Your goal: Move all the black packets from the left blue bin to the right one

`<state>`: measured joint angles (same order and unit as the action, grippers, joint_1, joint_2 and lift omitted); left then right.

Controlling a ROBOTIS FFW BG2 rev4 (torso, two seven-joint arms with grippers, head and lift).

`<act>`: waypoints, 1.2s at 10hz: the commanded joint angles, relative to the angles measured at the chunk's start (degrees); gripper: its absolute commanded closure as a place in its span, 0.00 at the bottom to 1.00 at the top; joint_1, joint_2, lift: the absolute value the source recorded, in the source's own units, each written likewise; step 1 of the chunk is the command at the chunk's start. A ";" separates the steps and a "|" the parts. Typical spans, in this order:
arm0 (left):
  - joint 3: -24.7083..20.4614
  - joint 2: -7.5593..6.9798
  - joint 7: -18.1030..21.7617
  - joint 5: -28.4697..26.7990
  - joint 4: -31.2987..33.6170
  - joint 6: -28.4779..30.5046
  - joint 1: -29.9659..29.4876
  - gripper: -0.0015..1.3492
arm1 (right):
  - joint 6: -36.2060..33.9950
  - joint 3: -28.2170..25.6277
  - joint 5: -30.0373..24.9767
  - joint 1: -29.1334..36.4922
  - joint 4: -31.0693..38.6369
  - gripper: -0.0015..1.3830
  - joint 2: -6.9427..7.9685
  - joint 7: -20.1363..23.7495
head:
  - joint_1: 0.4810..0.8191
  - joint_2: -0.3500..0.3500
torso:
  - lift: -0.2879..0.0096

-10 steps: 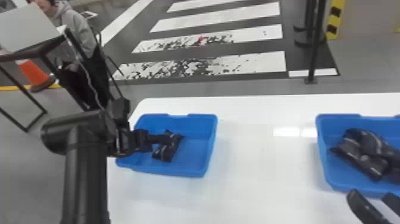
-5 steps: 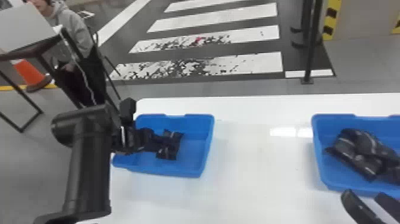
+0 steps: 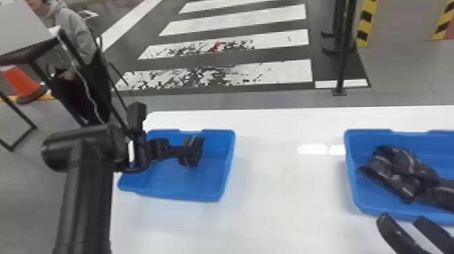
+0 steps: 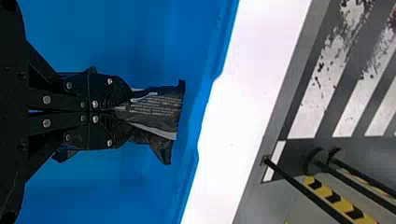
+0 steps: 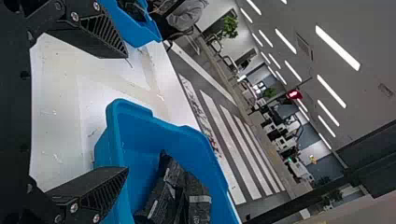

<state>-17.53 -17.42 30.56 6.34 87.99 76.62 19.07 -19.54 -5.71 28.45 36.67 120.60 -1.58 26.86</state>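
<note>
my left fingers (image 3: 180, 151) are together, clamped on a crinkled black plastic packet (image 3: 192, 158) with a pale stripe, at the left blue plastic bin (image 3: 175, 182). i cannot tell whether the packet touches the bin's floor. my right fingers (image 3: 393, 231) are apart, holding nothing, by the near edge of the right blue plastic bin (image 3: 353, 189), where more black packets (image 3: 398, 169) lie heaped against each other.

both bins sit well apart on a smooth white surface (image 3: 270, 202), glossy enough to carry bright reflections beside the right bin. beyond its far edge runs grey floor (image 3: 243, 101), then a dark crossing painted with worn white stripes (image 3: 236, 23). a thin black post (image 3: 344, 50) stands there, near yellow-and-black striped edging (image 3: 366, 23). off to the left is an orange cone (image 3: 22, 82). from my right wrist i see long white ceiling lights (image 5: 337, 48) and a glowing red light (image 5: 293, 94).
</note>
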 commanded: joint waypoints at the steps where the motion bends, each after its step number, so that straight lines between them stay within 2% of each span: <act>1: 0.05 -0.16 0.46 4.05 9.10 0.72 -4.16 0.90 | 0.00 0.00 0.00 -0.12 0.27 0.13 -0.01 0.13 | 0.63 0.90 | 0.45; 4: 1.76 0.45 1.87 9.42 29.21 0.44 -13.30 0.90 | -0.84 1.03 0.69 -2.22 0.55 0.13 -0.27 1.27 | 0.63 0.82 | 0.45; 6: 4.73 1.25 2.84 13.54 36.53 -1.53 -17.66 0.90 | -2.67 1.49 1.49 -4.47 1.25 0.13 -0.80 2.32 | 0.63 0.77 | 0.45; 8: 9.19 1.42 4.07 16.39 37.23 -3.50 -18.09 0.90 | -4.36 2.06 2.86 -7.15 2.24 0.13 -1.68 3.11 | 0.63 0.66 | 0.45; 12: 18.44 2.12 4.59 21.99 37.79 -5.61 -17.52 0.90 | -4.78 4.23 5.94 -12.07 2.24 0.13 -3.52 3.03 | 0.63 0.53 | 0.45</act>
<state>-0.59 -15.33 35.15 27.39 125.78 71.25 1.26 -24.24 -1.61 33.95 25.24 123.08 -4.90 29.88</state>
